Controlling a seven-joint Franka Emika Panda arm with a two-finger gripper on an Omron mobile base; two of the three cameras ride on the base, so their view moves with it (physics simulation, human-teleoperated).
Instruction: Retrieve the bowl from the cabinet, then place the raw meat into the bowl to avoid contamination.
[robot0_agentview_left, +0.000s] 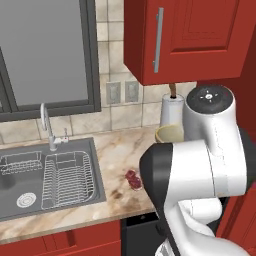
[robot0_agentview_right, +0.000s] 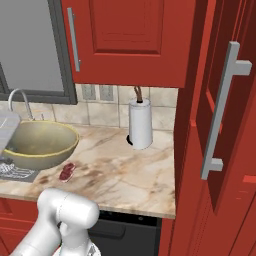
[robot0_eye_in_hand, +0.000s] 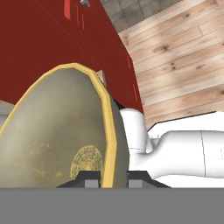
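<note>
At the bottom centre of the hand view, the two-finger gripper (robot0_eye_in_hand: 113, 177) is clamped on the rim of the round, shallow, pale olive-tan bowl (robot0_eye_in_hand: 65, 135); one dark fingertip sits on each side of the yellow-edged wall. The bowl fills the left half of that frame, seen edge-on and tilted, with a faint circular mark on its inner floor. Behind it appear a red panelled surface and a light wooden plank floor (robot0_eye_in_hand: 183, 57).

At the left edge of the right base view, the bowl (robot0_agentview_right: 41, 143) is held above the marbled beige countertop (robot0_agentview_right: 125, 170), upright with its opening facing up. Just beside it, toward the lower right, the small dark red, pink-mottled lump of raw meat (robot0_agentview_right: 66, 171) lies on the countertop, apart from the bowl.

At the centre of the left base view, the raw meat (robot0_agentview_left: 133, 179) rests near the right edge of the steel sink (robot0_agentview_left: 50, 175). A white paper-towel roll (robot0_agentview_right: 140, 123) stands upright against the tiled wall. The tall red panelled cabinet (robot0_agentview_right: 220, 125) with its long silver bar handle occupies the right of the right base view.
</note>
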